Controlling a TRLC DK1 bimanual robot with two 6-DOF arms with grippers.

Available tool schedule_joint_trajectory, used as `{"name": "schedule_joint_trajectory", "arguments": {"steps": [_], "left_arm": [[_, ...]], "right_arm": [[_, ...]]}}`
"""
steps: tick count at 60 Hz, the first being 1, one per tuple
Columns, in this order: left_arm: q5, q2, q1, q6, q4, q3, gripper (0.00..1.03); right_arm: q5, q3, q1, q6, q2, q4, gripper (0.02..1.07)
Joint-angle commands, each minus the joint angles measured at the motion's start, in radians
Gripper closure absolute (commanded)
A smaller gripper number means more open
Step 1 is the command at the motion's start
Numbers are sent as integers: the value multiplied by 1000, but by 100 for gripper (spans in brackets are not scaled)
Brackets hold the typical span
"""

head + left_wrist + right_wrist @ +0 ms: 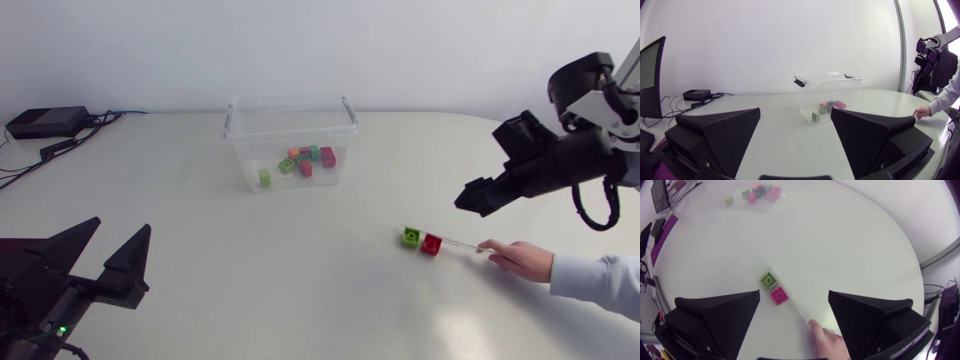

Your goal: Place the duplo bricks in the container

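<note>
Left hand [120, 226] gapes wide and empty, well short of the container [243, 150], whose clear walls blur several bricks [305, 160] inside. Right of the container, on open table [330, 290], the green brick [411, 236] and red brick [431, 243] touch below the wide-spread right hand [794, 294]. A person's arm [590, 278], cut off, holds a thin rod [462, 245] to the red brick.

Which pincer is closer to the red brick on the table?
Right. The right pincer hovers over the table close by the red brick; the left pincer rests far across the table.
</note>
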Motion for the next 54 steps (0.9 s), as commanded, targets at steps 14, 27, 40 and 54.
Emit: {"name": "schedule_joint_trajectory", "arguments": {"steps": [14, 27, 40, 54], "left_arm": [[-6, -12, 5, -25, 6, -18, 4], [-6, -12, 5, -25, 4, -18, 4], [-6, -12, 5, -25, 6, -18, 4], [-6, -12, 3, -25, 4, -18, 4]], "right_arm": [[19, -58, 169, -210, 147, -103, 8], [59, -190, 350, -246, 63, -158, 7], [110, -283, 458, -228, -25, -183, 7], [188, -288, 445, -184, -39, -138, 7]]}}
